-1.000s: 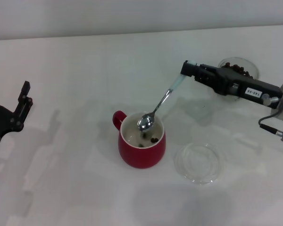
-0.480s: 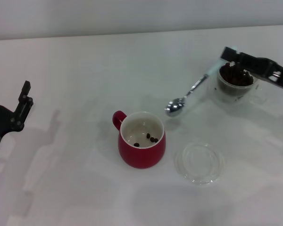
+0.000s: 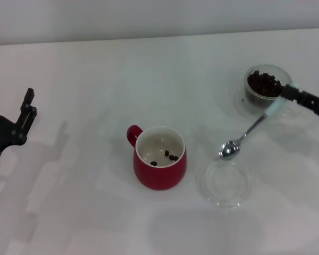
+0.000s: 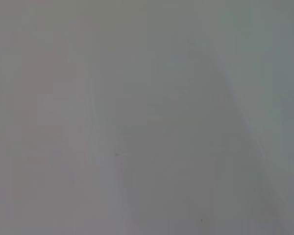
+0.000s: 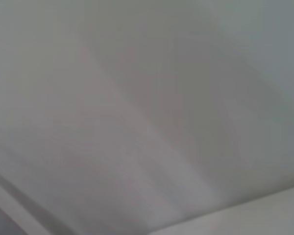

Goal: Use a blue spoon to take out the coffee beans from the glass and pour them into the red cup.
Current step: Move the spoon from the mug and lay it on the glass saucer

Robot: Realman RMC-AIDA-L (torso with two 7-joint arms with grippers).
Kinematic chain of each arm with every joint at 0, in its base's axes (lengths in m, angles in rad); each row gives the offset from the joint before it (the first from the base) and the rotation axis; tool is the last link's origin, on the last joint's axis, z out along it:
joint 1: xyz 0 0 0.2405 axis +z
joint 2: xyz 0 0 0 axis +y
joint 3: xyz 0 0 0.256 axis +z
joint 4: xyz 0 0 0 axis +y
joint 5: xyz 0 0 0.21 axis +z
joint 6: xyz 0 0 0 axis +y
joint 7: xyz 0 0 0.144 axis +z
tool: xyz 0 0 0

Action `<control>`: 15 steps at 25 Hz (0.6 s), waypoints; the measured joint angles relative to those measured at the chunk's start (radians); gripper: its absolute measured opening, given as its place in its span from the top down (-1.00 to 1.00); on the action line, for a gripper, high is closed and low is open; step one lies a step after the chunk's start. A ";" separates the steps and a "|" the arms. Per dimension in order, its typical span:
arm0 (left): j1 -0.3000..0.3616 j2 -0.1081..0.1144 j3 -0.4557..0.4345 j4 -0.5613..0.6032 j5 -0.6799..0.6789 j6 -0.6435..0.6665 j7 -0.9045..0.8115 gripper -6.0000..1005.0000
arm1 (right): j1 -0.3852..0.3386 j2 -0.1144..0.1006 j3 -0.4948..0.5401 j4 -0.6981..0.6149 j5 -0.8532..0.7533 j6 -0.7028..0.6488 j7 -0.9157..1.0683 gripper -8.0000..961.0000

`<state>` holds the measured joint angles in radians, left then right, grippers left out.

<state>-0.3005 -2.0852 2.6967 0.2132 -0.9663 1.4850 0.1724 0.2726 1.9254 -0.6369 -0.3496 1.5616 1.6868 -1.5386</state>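
Note:
The red cup (image 3: 159, 159) stands mid-table with its handle to the left, and four coffee beans (image 3: 169, 156) lie on its white bottom. Far right at the back, the glass (image 3: 266, 87) holds a heap of dark beans. My right gripper (image 3: 286, 94) reaches in from the right edge, just in front of the glass, shut on the pale handle of the blue spoon (image 3: 245, 134). The spoon slants down to the left, and its silver bowl looks empty. My left gripper (image 3: 10, 93) is parked open at the left edge. Both wrist views show only blank grey.
A flat clear glass dish (image 3: 224, 184) lies to the right of the red cup. The spoon's bowl hangs over its far rim. The white table runs back to a pale wall.
My right gripper carried the spoon from over the red cup to the right, past the glass, then nearer and lower. Its bowl now hangs by the flat dish. The left arm stayed put.

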 joint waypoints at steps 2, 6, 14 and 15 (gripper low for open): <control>-0.003 0.001 0.000 -0.001 0.000 0.000 0.000 -0.34 | -0.015 0.001 -0.001 0.000 -0.018 0.000 -0.026 0.68; -0.011 0.001 0.000 -0.003 0.000 -0.005 0.001 -0.34 | -0.033 0.018 -0.002 0.003 -0.045 -0.017 -0.083 0.68; -0.012 0.001 0.000 -0.001 0.000 -0.013 0.003 -0.34 | -0.039 0.043 0.000 0.009 -0.080 -0.071 -0.144 0.68; -0.012 0.000 0.000 -0.001 0.000 -0.014 0.004 -0.34 | -0.039 0.045 -0.001 0.009 -0.086 -0.085 -0.145 0.68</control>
<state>-0.3129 -2.0851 2.6968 0.2122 -0.9664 1.4712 0.1759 0.2336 1.9699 -0.6377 -0.3409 1.4760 1.6015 -1.6832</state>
